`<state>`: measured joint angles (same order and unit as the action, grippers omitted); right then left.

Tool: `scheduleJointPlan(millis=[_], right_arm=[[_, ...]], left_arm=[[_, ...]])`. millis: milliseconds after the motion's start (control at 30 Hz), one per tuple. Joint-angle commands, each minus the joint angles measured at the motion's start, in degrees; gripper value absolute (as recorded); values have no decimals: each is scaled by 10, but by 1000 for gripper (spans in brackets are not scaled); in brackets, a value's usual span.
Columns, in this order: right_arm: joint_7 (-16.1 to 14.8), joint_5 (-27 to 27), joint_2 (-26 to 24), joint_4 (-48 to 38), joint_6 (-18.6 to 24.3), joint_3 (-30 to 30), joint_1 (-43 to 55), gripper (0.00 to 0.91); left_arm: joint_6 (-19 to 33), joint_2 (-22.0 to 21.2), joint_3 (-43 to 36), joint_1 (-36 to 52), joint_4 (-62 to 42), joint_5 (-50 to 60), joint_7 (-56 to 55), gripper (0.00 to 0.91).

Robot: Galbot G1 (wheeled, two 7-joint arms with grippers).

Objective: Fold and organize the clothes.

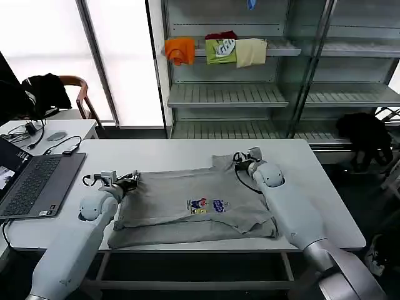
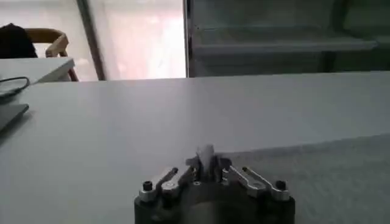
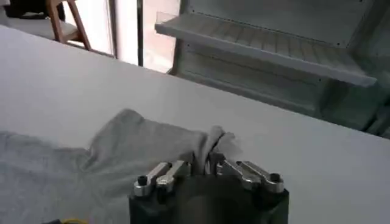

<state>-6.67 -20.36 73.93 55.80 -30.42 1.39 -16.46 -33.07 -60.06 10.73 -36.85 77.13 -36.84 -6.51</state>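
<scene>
Grey shirt (image 1: 194, 209) flat on white table (image 1: 169, 156), multicoloured chest print up. Left gripper (image 1: 128, 181) pinches left edge; right gripper (image 1: 245, 161) clamps far-right fold. Laptop (image 1: 31, 184) left; shelves (image 1: 228, 94) behind.

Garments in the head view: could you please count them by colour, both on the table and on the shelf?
Grey: 1, the shirt on the table, held at its far corners by the left claw and the right claw.
Orange: 1, folded on the shelf.
Green: 1.
Cream: 1.
Red: 1, lying on the green one.
Total: 5
</scene>
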Motion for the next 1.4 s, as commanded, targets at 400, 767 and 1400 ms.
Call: scheduleJointPlan(millis=[400, 767, 1400], right_arm=[[38, -125, -73, 204, 19, 10, -37, 0], [64, -156, -155, 364, -3, -12, -154, 0], [59, -159, -264, 525, -3, -89, -321, 0]], left_arm=[[21, 51, 35, -73, 163, -56, -17, 10], [24, 92, 77, -184, 270, -59, -34, 10], [-1, 83, 105, -266, 346, -62, -178, 10]])
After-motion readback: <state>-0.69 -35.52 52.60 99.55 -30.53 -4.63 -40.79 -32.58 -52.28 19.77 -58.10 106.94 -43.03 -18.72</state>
